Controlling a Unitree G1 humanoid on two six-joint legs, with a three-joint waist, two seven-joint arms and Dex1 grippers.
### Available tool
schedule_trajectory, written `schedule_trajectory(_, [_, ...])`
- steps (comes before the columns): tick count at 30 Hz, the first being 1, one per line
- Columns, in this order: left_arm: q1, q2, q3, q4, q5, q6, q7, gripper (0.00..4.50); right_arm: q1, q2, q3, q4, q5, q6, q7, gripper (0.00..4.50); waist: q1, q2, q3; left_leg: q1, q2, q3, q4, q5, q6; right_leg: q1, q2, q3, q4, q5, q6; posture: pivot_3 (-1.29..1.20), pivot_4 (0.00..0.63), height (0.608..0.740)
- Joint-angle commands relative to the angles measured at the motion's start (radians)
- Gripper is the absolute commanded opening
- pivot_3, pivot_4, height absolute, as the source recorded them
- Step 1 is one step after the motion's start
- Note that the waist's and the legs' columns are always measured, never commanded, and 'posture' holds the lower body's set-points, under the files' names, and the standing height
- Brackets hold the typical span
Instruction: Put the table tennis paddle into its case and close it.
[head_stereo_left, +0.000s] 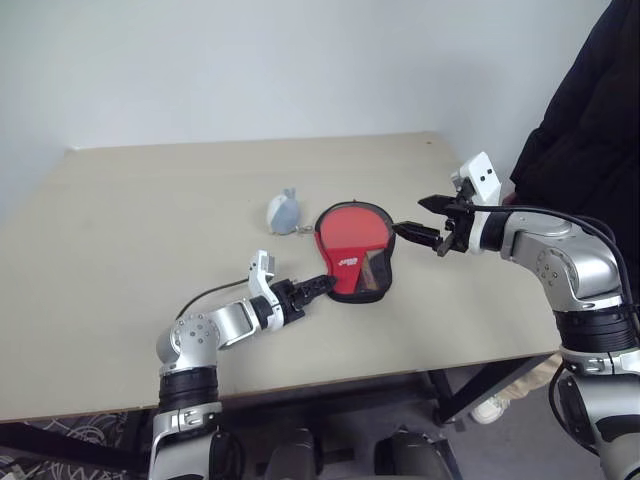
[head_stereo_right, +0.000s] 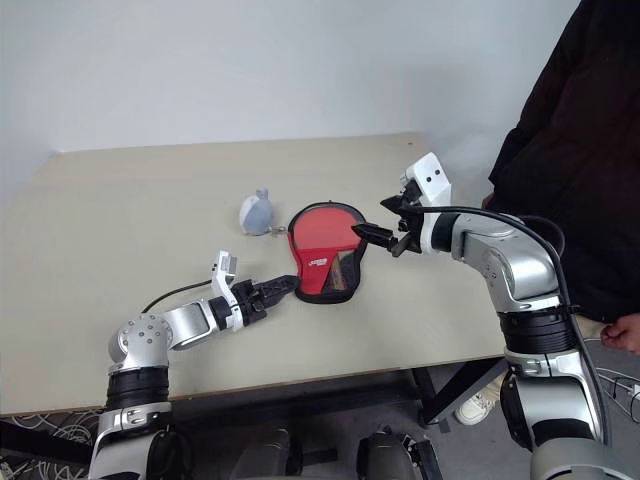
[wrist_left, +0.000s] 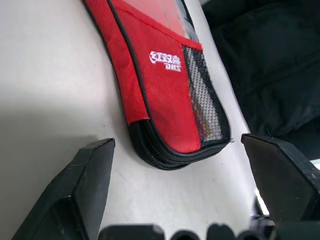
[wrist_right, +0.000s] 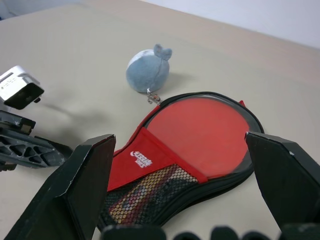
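Nearest, left gripper (head_stereo_left: 322, 288) low over the table (head_stereo_left: 120, 250), black fingers (wrist_left: 85, 185) spread wide, nothing between them. Just beyond its fingertips, the narrow handle end of the case (head_stereo_left: 355, 250), lying flat and closed, black edging all around, apart from the fingers by a small strip of bare table. Seen through the clear half of the case, the red face of the table tennis paddle (wrist_right: 200, 132); nearer the left gripper, a red panel with white lettering and a mesh part. Handle of the paddle not clear to see under the mesh.

On the far side of the case from the left gripper, right gripper (head_stereo_left: 418, 218) held above the table, beside the round end of the case, fingers fully apart and empty, not touching the case.

Beyond the case, just beside its round end, a small pale blue-grey soft lump (head_stereo_left: 284, 210) with a short chain. Behind the right arm, a person in dark clothing (head_stereo_right: 570, 150).
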Motion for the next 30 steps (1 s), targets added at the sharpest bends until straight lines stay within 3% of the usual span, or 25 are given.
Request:
schedule_trajectory(1, [-0.049, -0.023, 0.057, 0.030, -0.053, 0.025, 0.026, 4.35, -0.005, 0.010, -0.020, -0.049, 0.016, 0.007, -0.008, 4.50, 0.000, 0.000, 0.000, 0.000, 0.000, 0.000, 0.000, 0.000, 0.000, 0.000, 0.000, 0.000, 0.000, 0.000, 0.000, 0.00, 0.000, 0.725])
schedule_trajectory(30, [-0.208, -0.047, 0.179, 0.265, -0.091, 0.097, 0.136, 4.35, 0.010, 0.068, -0.018, -0.094, 0.026, 0.062, -0.036, 4.50, 0.000, 0.000, 0.000, 0.000, 0.000, 0.000, 0.004, 0.000, 0.000, 0.002, 0.000, 0.000, 0.000, 0.004, -0.001, 0.00, 0.000, 0.725])
